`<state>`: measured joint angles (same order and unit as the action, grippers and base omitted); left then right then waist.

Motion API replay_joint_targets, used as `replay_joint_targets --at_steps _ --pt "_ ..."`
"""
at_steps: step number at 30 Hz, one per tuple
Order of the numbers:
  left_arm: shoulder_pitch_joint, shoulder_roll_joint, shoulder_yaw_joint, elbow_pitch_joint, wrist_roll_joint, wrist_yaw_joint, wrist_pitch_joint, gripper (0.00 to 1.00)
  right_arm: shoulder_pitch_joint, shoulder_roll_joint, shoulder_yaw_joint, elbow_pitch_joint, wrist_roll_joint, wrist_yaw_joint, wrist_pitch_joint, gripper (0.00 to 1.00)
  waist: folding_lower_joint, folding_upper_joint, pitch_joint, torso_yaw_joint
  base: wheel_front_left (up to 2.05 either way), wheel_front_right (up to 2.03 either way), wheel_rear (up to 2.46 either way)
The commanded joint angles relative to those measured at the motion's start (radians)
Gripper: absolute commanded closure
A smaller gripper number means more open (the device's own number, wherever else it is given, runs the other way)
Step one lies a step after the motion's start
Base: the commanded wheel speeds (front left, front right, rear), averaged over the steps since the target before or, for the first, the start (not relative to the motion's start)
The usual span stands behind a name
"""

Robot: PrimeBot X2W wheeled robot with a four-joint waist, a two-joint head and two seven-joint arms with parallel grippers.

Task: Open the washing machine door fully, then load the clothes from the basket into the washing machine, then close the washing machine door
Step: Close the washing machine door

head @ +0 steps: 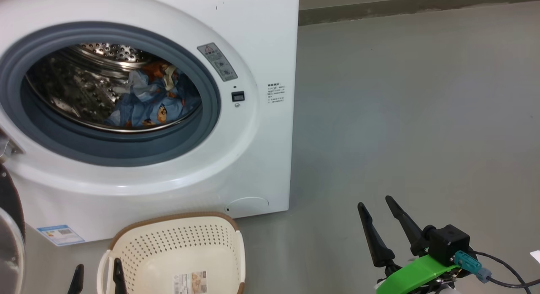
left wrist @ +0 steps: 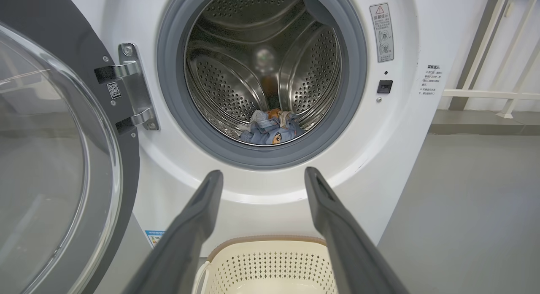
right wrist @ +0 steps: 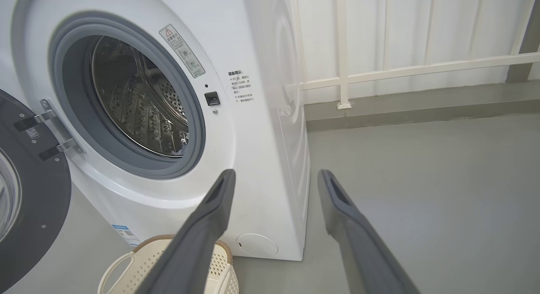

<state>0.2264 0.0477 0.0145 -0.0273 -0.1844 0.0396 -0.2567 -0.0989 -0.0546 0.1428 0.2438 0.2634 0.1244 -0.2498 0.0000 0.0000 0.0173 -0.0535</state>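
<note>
The white washing machine (head: 253, 41) stands with its door (left wrist: 50, 159) swung wide to the left on a metal hinge (left wrist: 135, 89). Blue bear-print clothes (head: 156, 102) lie inside the steel drum (left wrist: 261, 66). On the floor in front sits the cream basket (head: 181, 252), with nothing in it but the label on its bottom. My left gripper (left wrist: 261, 176) hovers open over the basket, pointing at the drum opening; its tips (head: 97, 273) show at the lower left of the head view. To the right of the machine, my right gripper (head: 375, 203) is open and holds nothing.
Bare grey floor (head: 422, 117) stretches to the right of the machine. A white railing (right wrist: 422, 68) and a low kerb run along the back wall. The open door's rim (head: 8, 201) juts out at the far left.
</note>
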Motion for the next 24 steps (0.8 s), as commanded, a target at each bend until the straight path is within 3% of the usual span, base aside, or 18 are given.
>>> replay_joint_targets --at_steps 1,13,24 --pt "-0.026 0.003 0.032 -0.016 0.009 -0.008 -0.005 0.0 -0.009 0.004 0.018 -0.025 0.012 0.006 -0.012 0.0 0.0 0.0 0.0 -0.001 -1.55 1.55 0.0" --pt "-0.04 0.003 0.027 -0.022 0.007 -0.011 -0.005 0.0 -0.01 0.004 0.005 -0.031 0.019 0.006 -0.012 0.0 0.0 0.0 0.006 0.0 -1.71 1.71 0.0" --pt "-0.049 0.003 0.028 -0.024 -0.012 -0.012 -0.005 0.0 -0.009 0.004 0.0 -0.035 0.02 0.006 -0.012 0.0 0.0 0.0 0.005 0.01 -0.4 0.4 0.0"
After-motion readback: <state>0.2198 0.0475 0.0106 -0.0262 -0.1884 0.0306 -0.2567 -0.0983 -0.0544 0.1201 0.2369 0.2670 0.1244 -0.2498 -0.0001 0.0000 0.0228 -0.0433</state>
